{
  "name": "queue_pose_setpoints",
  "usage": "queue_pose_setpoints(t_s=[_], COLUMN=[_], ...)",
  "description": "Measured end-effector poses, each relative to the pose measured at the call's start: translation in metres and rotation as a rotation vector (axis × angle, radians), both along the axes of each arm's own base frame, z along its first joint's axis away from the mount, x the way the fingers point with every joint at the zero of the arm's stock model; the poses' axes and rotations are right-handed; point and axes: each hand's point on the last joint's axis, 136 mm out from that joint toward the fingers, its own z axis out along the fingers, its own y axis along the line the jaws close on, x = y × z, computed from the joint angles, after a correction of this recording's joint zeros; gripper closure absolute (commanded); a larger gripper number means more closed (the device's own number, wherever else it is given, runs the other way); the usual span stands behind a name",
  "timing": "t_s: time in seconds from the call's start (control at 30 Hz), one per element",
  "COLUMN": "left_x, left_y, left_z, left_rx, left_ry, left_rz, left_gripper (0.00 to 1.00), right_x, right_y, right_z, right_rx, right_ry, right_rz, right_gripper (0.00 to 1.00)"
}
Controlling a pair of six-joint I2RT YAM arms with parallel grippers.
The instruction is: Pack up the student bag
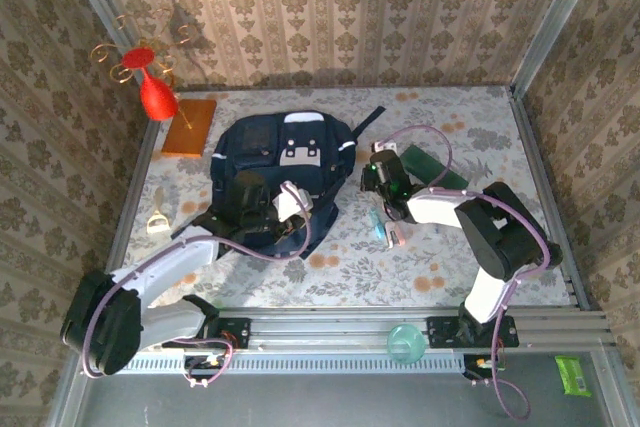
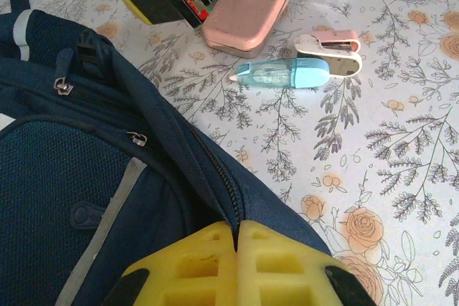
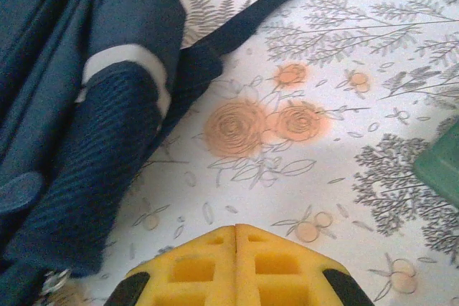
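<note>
Student bag [image 1: 275,162] flat mid-tabletop [image 1: 400,272], front up; left gripper [image 2: 237,233] clamped shut at zip seam, probably to open it; right gripper [image 3: 235,238] closed, empty, just beside bag; pink case [image 2: 247,12] lies nearby

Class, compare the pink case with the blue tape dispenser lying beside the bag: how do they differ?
The pink case is plain pink; the blue tape dispenser is light blue with a whitish tip. The case is larger than the dispenser. The case is partly hidden, the dispenser shows whole. Both lie flat on the floral tablecloth.
</note>
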Motion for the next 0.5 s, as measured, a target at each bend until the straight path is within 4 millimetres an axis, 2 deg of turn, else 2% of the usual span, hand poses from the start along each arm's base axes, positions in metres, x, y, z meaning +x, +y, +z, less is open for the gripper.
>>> queue_pose_setpoints(t_s=[0.2, 0.33, 0.4, 0.47, 0.5], left_x=[0.001, 0.002, 0.002, 0.001, 0.001], left_y=[0.000, -0.004, -0.008, -0.015, -0.020], left_z=[0.000, -0.008, -0.015, -0.021, -0.022], left_rx=[-0.003, 0.001, 0.009, 0.018, 0.019], left_ry=[0.004, 0.026, 0.051, 0.072, 0.078], left_rz=[0.007, -0.001, -0.018, -0.035, -0.047], left_gripper=[1.00, 1.00, 0.89, 0.72, 0.63], right_x=[0.000, -0.011, -0.018, -0.024, -0.027], right_y=[-0.001, -0.006, -0.009, -0.011, -0.012], right_z=[-0.001, 0.009, 0.025, 0.046, 0.056], right_rx=[0.001, -0.006, -0.003, 0.010, 0.019], right_ry=[0.004, 0.016, 0.002, -0.020, -0.034], right_rz=[0.001, 0.010, 0.017, 0.023, 0.027], right_gripper=[1.00, 0.82, 0.73, 0.65, 0.55])
